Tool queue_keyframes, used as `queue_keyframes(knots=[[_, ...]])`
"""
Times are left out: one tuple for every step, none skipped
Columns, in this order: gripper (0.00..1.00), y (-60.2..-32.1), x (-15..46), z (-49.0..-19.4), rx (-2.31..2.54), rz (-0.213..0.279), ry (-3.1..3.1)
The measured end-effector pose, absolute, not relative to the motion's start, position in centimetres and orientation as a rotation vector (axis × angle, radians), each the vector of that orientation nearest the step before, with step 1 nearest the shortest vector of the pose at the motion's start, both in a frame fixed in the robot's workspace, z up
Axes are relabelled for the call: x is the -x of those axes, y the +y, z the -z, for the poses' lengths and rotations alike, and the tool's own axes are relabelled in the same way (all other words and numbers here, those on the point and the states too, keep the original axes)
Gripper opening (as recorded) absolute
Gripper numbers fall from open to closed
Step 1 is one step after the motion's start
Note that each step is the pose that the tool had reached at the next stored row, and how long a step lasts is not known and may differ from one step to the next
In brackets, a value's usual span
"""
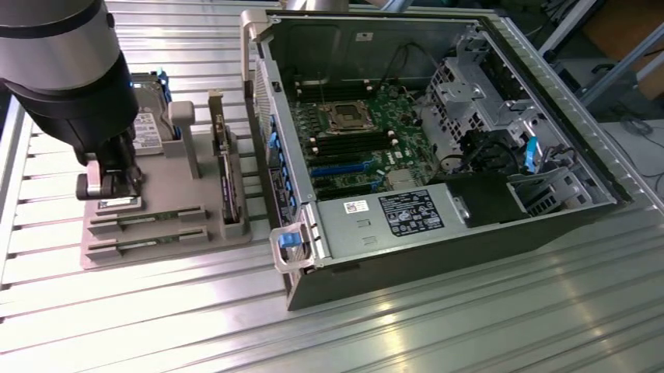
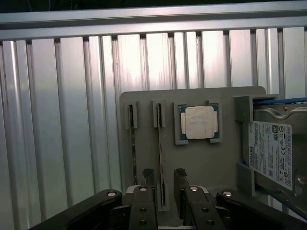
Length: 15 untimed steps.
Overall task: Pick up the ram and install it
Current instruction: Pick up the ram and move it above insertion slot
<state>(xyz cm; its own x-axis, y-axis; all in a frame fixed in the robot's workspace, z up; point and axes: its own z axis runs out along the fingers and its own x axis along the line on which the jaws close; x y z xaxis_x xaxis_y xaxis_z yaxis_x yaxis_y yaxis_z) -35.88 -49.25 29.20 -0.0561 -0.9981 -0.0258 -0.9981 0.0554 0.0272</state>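
Two ram sticks stand on edge in slots of a grey holder tray (image 2: 211, 158). My gripper (image 2: 164, 175) is open well above the tray, with one dark fingertip on each side of the ram (image 2: 159, 139) in the slot nearer the CPU chip (image 2: 199, 122); they do not touch it. The other ram stick (image 2: 133, 143) stands one slot further out, apart from the fingers. In the exterior view the gripper (image 1: 112, 198) hangs over the tray (image 1: 155, 256) at the left, by the ram (image 1: 145, 220).
A hard drive (image 2: 273, 153) and an upright expansion card (image 1: 228, 171) also sit on the tray. The open computer case (image 1: 415, 241) lies at the exterior view's right, with motherboard (image 1: 363, 148), empty CPU socket (image 1: 343, 116) and power supply (image 1: 405, 214). Ribbed metal table (image 1: 467, 326) all around.
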Motion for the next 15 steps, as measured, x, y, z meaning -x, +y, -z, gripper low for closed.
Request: queue_keyframes(knots=[[0.3,-49.3,35.9,-29.0,2.16,-0.059,2.281],[0.3,-49.3,35.9,-28.7,2.162,-0.059,2.279],[0.3,-49.3,35.9,-28.5,2.163,-0.059,2.278],[0.3,-49.4,35.9,-28.4,2.164,-0.059,2.277],[0.3,-49.5,35.9,-28.3,2.164,-0.059,2.277],[0.3,-49.6,35.9,-28.2,2.165,-0.059,2.276],[0.3,-49.8,35.9,-28.1,2.166,-0.059,2.275],[0.3,-49.9,35.9,-28.0,2.166,-0.059,2.275],[0.3,-49.9,35.9,-27.9,2.167,-0.059,2.274],[0.3,-50.0,35.9,-27.9,2.167,-0.059,2.273],[0.3,-50.0,35.9,-27.8,2.168,-0.059,2.272],[0.3,-50.1,35.8,-27.6,2.172,-0.059,2.27],[0.3,-50.1,35.8,-27.5,2.173,-0.059,2.269],[0.3,-50.2,35.7,-27.3,2.175,-0.059,2.268],[0.3,-50.2,35.7,-27.1,2.176,-0.06,2.266]])
